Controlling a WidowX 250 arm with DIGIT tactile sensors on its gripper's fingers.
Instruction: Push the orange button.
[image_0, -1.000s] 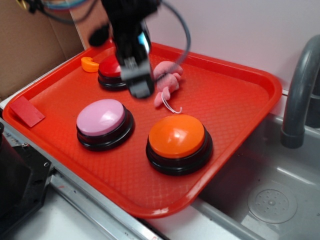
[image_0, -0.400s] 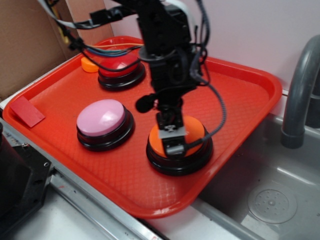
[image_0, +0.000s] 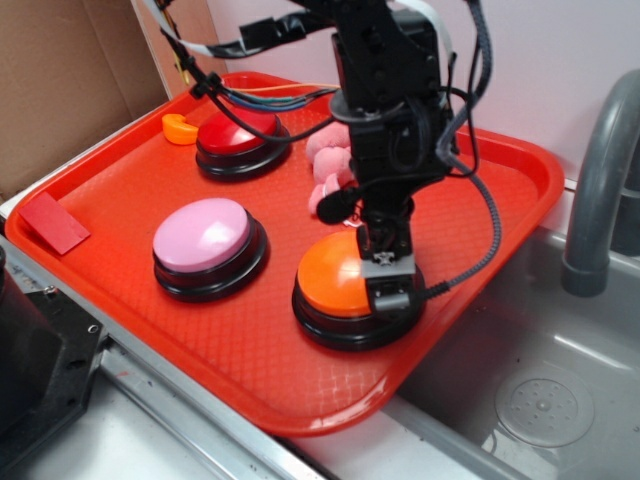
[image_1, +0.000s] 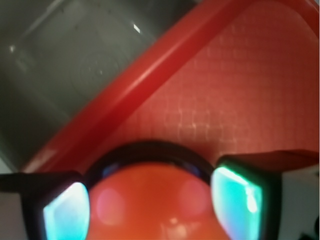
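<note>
The orange button is a glossy dome on a black base at the front right of the red tray. My gripper points down on the dome's right half, and its tip appears to touch the cap. In the wrist view the orange button fills the space between my two fingers, which stand wide apart. The gripper is open and holds nothing. The arm hides the button's back right part.
On the tray also sit a pink dome button, a red dome button, a small orange curved piece and a pink soft toy. A red wedge lies at the left edge. A grey faucet and sink basin are on the right.
The arm came forward from beside the red button and dropped onto the orange button, then shifted slightly right on the dome. The pink toy shows again behind it.
</note>
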